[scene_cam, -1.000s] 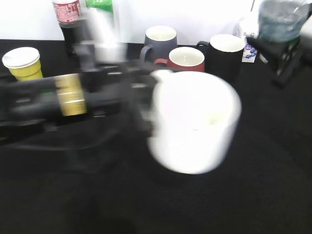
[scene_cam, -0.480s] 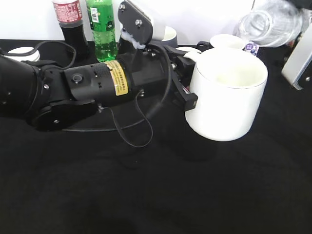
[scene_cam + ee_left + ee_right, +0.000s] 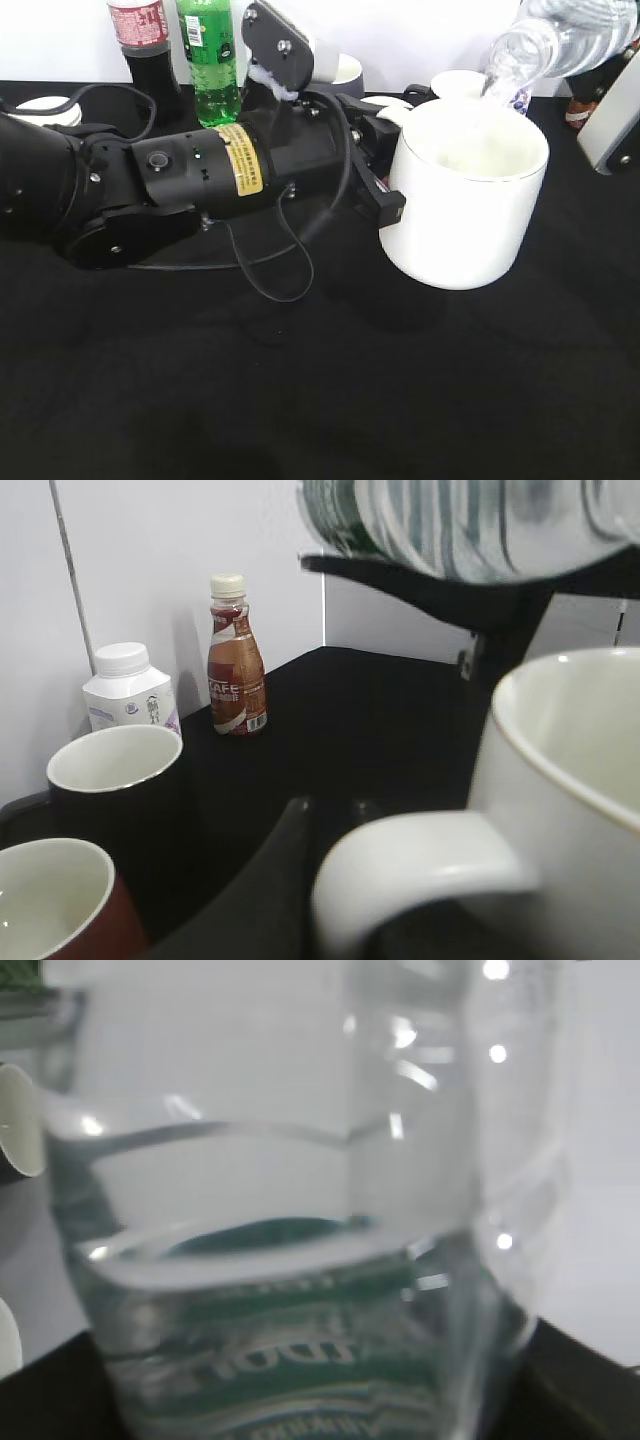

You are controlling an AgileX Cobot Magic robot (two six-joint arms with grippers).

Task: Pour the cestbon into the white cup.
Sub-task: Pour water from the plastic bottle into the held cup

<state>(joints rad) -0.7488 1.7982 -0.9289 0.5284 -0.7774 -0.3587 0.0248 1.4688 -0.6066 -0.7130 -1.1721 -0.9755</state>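
The white cup [image 3: 465, 215] hangs above the black table, held by its handle in my left gripper [image 3: 383, 165], which is shut on it. In the left wrist view the cup [image 3: 575, 810] fills the right side and its handle sits against my left gripper's finger [image 3: 345, 840]. The cestbon [image 3: 560, 35] is tilted at the top right, its mouth down over the cup's far rim. My right gripper [image 3: 612, 115] is shut on it. In the right wrist view the bottle [image 3: 300, 1260] fills the frame, green label low, and the jaws show at both lower corners.
A cola bottle [image 3: 140, 40] and a green soda bottle [image 3: 208, 50] stand at the back left. A black mug [image 3: 115, 780], a red mug [image 3: 45, 905], a coffee bottle [image 3: 235, 660] and a small white bottle [image 3: 125, 685] stand behind the cup.
The left arm swung in with the cup, then held still. In the last half second the cestbon tipped down and left, bringing its mouth over the cup's rim.
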